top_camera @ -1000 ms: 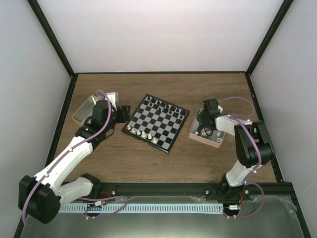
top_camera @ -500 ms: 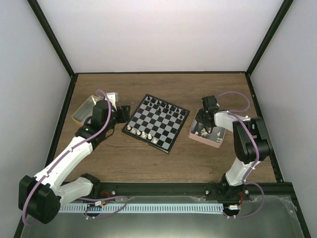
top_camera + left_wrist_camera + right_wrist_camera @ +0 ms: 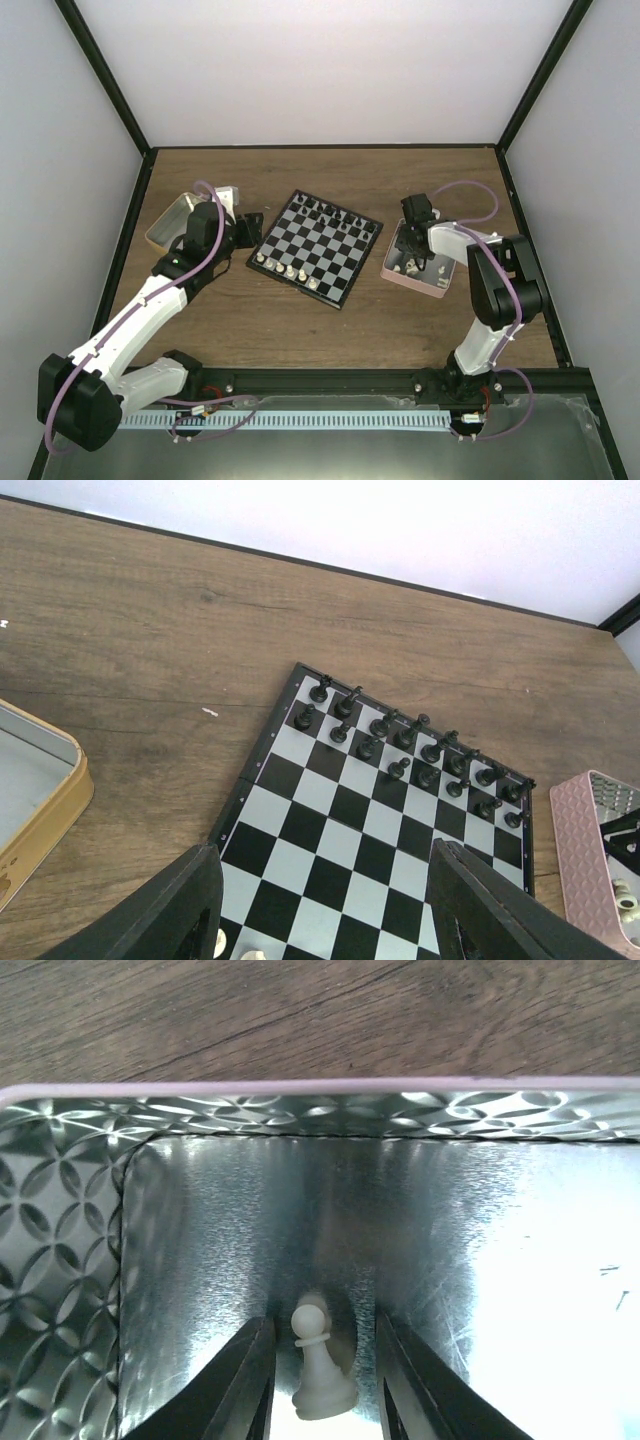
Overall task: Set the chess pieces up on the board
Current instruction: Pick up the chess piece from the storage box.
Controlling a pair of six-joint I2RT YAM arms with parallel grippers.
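The board (image 3: 316,247) lies mid-table, turned at an angle. Black chess pieces (image 3: 335,213) fill its far rows, and several white ones (image 3: 290,271) stand along its near edge. My left gripper (image 3: 252,228) hovers open by the board's left corner. In the left wrist view its fingers (image 3: 190,910) frame empty squares of the board (image 3: 350,830), with the black pieces (image 3: 400,742) beyond. My right gripper (image 3: 410,255) reaches down into the pink tray (image 3: 388,268). In the right wrist view it stands open (image 3: 322,1325) around a white pawn (image 3: 322,1375) lying down, with a gap on each side.
A yellow-sided tin (image 3: 165,228) sits left of the left gripper, also seen in the left wrist view (image 3: 40,790). More pale pieces lie in the pink tray (image 3: 575,850). The tray's rim (image 3: 300,1090) and patterned wall stand close ahead of the right fingers.
The right gripper has shifted a little left and farther back inside the pink tray, and its jaws have parted. The left arm has not moved.
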